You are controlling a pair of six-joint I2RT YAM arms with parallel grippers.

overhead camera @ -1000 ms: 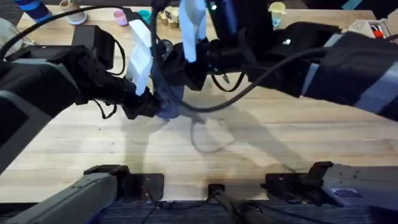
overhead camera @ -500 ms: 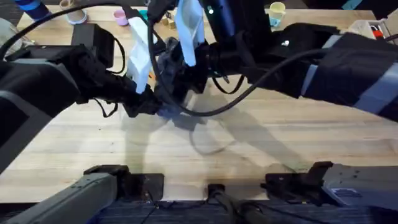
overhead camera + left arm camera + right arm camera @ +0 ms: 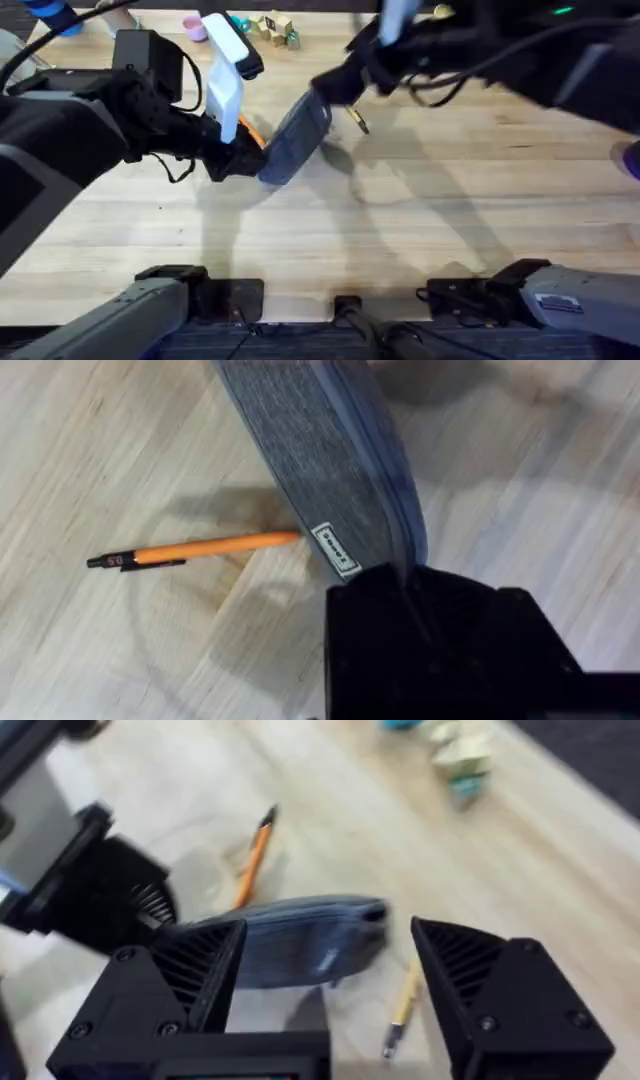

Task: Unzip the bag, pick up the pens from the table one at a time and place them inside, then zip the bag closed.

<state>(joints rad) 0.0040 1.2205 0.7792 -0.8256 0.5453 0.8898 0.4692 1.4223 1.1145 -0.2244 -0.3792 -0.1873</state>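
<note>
Left pincer [image 3: 240, 160] grips bag [image 3: 295, 137]; right pincer [image 3: 325, 975] spread above.

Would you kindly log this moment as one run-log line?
left gripper: shut on bag end | right gripper: open, above bag | pens: both on table

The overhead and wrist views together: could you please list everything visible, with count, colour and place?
bag: one, blue-grey, mid-table, one end clamped in the left gripper.
pens: two, orange-yellow; one beside the bag near the left gripper, the other on the bag's far side.
small blocks: a few, mixed colours, far edge.
pink cup: one, far edge.
table: one, light wood.
left gripper: black, shut on the bag's end.
right gripper: black, open, above the bag.
</note>
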